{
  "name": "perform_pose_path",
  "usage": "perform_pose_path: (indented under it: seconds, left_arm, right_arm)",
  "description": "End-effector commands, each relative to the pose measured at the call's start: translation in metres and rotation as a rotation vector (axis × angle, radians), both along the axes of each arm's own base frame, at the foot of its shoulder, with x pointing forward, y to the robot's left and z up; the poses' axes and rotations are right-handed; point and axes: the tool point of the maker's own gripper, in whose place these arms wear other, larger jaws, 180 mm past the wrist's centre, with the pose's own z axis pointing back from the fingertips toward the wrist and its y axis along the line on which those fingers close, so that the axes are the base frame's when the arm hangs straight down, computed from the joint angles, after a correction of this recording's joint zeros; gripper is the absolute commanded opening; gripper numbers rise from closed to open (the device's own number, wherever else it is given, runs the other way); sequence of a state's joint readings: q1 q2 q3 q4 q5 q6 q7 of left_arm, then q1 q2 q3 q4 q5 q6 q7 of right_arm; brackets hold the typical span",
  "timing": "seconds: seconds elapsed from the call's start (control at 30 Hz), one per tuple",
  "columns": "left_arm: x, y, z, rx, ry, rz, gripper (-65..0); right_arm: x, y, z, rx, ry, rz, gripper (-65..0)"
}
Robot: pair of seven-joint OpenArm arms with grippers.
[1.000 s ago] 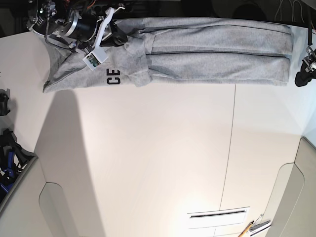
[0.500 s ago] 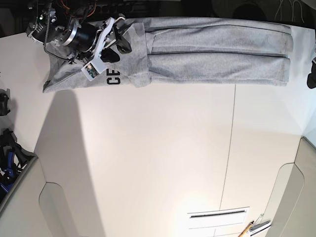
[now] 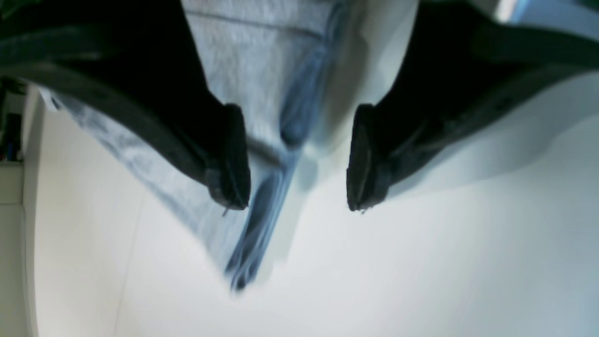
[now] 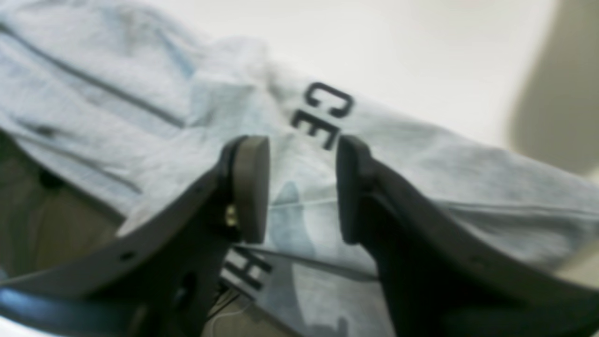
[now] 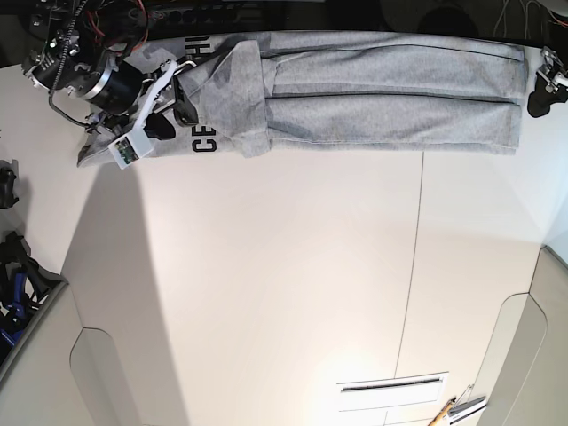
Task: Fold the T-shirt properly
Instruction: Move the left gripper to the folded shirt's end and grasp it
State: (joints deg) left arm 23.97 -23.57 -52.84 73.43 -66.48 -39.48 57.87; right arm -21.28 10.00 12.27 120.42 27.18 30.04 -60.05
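The heather-grey T-shirt (image 5: 382,89) lies folded in a long band along the far edge of the white table (image 5: 284,266). Black letters "CE" (image 5: 204,139) show near its left end, and more letters show at the top (image 5: 197,44). My right gripper (image 5: 176,108) is open and empty, well above the shirt's left part; in the right wrist view (image 4: 299,187) its fingers frame the cloth (image 4: 421,154) below the "CE" (image 4: 323,114). My left gripper (image 5: 538,93) is open and empty at the shirt's right end; the left wrist view (image 3: 295,196) shows the shirt's corner (image 3: 262,70) under it.
A thin seam (image 5: 413,266) runs down the table. Black and blue gear (image 5: 13,275) sits at the left edge. A slotted panel (image 5: 390,386) and a pencil-like tool (image 5: 453,410) lie at the near right. Grey panels (image 5: 35,373) flank the near corners.
My right gripper has drawn back to the left and down off the folded part, which now lies wider with letters showing at the top. My left gripper has moved up beside the shirt's right end.
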Motion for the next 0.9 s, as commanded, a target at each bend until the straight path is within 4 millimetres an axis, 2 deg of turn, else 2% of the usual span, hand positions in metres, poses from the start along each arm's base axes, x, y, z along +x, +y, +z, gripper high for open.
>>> perform_pose_path:
  seconds: [0.0,0.17,0.3,0.57,0.63,0.87]
  left_arm:
    - [0.007,0.007,0.013,0.021,-0.044,-0.001,-28.7]
    - [0.001,0.003,0.002,0.032,-0.02,0.012,-28.7]
    - [0.0,-0.001,-0.004,0.038,0.0,0.001,-28.7]
    - [0.008,-0.051,-0.03,-0.032,0.07,-0.154,-28.7]
    - [0.009,-0.057,-0.034,-0.038,0.079,-0.173,-28.8]
    - [0.004,-0.054,-0.036,-0.019,0.103,-0.176,-28.9]
  right_arm:
    - [0.006,-0.003,0.01,0.008,-0.04,-0.013,-41.0]
    - [0.009,-0.02,0.011,-0.014,-0.049,-0.059,-41.0]
    - [0.009,-0.022,0.012,-0.014,-0.051,-0.065,-41.0]
    - [0.009,-0.022,0.011,-0.015,-0.05,-0.065,-41.0]
    - [0.009,-0.022,0.011,-0.015,-0.05,-0.065,-41.0]
    - [0.009,-0.022,0.012,-0.015,-0.051,-0.065,-41.0]
